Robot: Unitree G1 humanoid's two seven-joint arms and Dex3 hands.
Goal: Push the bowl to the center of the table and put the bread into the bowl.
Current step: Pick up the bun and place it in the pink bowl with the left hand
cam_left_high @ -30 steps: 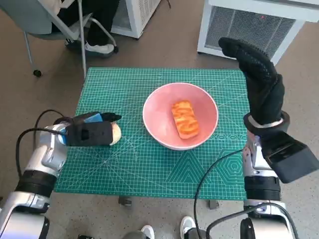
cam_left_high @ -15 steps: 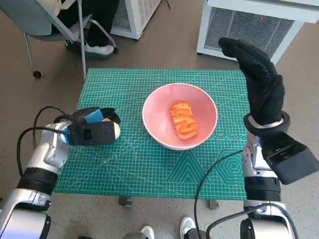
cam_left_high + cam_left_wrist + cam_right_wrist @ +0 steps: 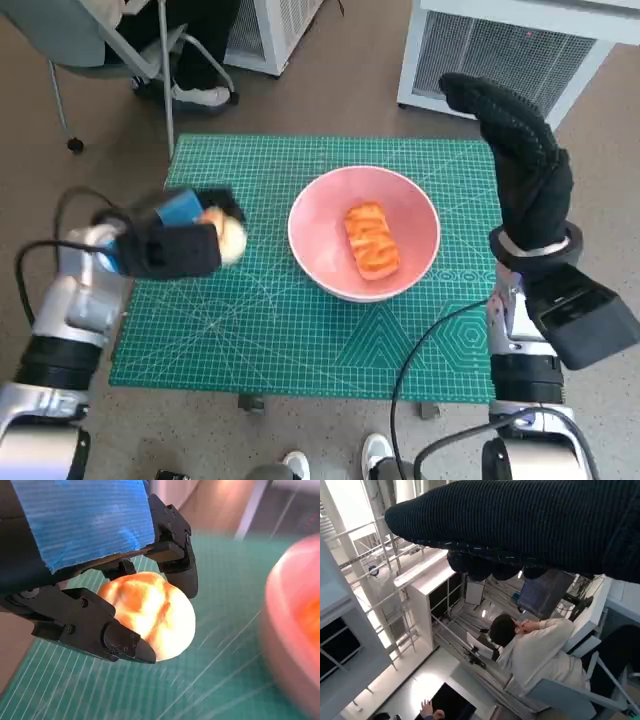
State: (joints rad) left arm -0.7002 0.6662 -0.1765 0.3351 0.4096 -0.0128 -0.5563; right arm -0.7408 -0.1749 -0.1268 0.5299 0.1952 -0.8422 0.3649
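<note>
A pink bowl point(image 3: 320, 250) sits near the middle of the green mat point(image 3: 280, 330), and an orange glazed bread point(image 3: 371, 240) lies inside it. My left hand point(image 3: 175, 240) grips a pale round bread roll point(image 3: 230, 238) left of the bowl, lifted off the mat. In the left wrist view the black fingers point(image 3: 120, 640) clamp the roll point(image 3: 155, 612) from both sides, with the bowl's rim point(image 3: 287, 630) blurred beside it. My right hand point(image 3: 520, 160) is raised upright beyond the table's right side, fingers extended and holding nothing.
A white grilled unit point(image 3: 500, 50) stands beyond the table's far right corner. A chair and a seated person's feet point(image 3: 195, 95) are at the far left. Cables point(image 3: 430, 340) hang by my right arm. The right wrist view shows a seated person point(image 3: 535, 650) and shelving.
My left hand has lifted the roll off the mat and carried it nearly straight up. The right hand and the bowl have not moved.
</note>
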